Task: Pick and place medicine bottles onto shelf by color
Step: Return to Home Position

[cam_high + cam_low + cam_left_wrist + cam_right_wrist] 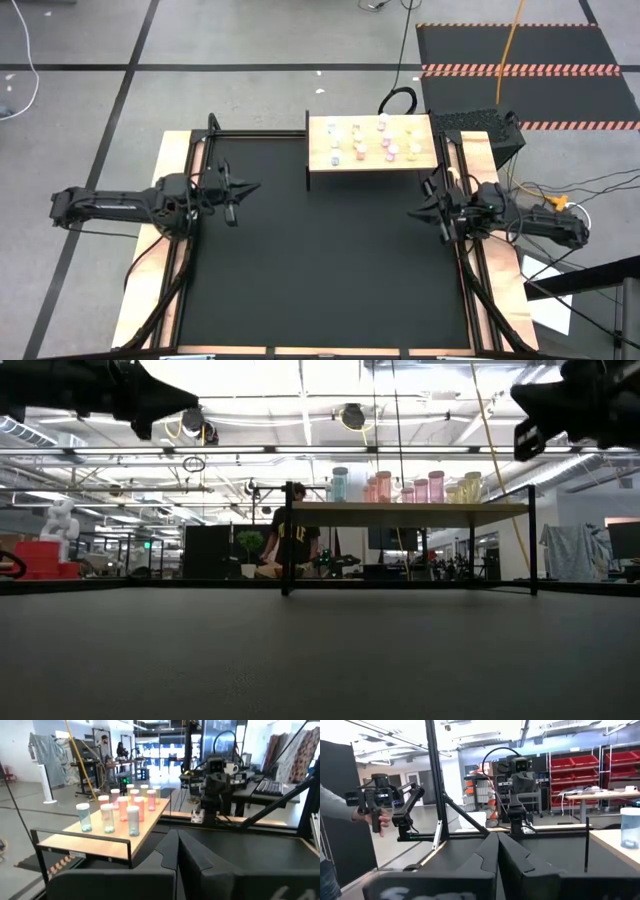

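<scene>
Right, my left gripper (252,187) and right gripper (413,213) hang pinched shut, empty, mid-frame, while the bottles (359,142) crowd the shelf (318,140) upper centre: light, slick, tippy I'd reckon, so pinch mid-body.

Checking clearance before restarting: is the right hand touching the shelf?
Apart. The high view shows the right hand over the black tabletop, a plain gap from the shelf.

Ceiling lights (250,385) glare white in the low view. The shelf (410,514) is backlit; the black desk (320,660) lies dim.
</scene>
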Motion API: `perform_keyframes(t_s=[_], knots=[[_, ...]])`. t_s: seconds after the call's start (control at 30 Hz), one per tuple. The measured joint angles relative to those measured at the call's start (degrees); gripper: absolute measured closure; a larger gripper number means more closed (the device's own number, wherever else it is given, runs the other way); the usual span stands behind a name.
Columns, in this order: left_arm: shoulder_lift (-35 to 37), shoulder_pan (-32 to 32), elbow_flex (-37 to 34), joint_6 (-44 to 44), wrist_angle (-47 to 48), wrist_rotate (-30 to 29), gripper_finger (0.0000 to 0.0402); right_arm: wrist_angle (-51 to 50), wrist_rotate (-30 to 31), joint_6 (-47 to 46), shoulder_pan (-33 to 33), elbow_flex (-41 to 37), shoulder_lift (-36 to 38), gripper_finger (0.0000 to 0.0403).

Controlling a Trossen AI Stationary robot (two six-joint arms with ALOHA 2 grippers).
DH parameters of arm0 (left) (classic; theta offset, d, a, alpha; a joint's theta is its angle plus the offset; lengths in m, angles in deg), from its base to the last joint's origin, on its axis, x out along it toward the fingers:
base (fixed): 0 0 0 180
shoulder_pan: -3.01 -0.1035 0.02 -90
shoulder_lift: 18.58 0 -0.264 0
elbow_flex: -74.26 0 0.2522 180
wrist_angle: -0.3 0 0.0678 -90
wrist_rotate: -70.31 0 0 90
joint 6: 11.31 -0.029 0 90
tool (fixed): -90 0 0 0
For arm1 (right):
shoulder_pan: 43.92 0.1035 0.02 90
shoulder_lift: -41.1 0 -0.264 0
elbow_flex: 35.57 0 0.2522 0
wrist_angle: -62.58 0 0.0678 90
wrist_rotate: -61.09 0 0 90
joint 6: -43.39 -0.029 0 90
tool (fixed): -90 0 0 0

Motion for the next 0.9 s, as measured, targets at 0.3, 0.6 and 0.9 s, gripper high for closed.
perform_keyframes(t_s=[0.3, 0.6, 0.9], knots=[[2.3, 0.0, -2.1, 0.3, -1.8, 1.5, 0.0388, -0.6, 0.1, 0.6, 0.0, -4.3, 4.0, 0.0402], [6.2, 0.1, -2.1, 1.8, 19.8, 3.0, 0.0384, -1.0, 1.7, 2.7, 0.0, -4.5, 4.1, 0.0401], [10.4, 1.0, -13.0, 5.1, 11.4, 3.5, 0.0398, -3.0, 1.8, 8.7, 0.0, -4.6, 4.1, 0.0401]])
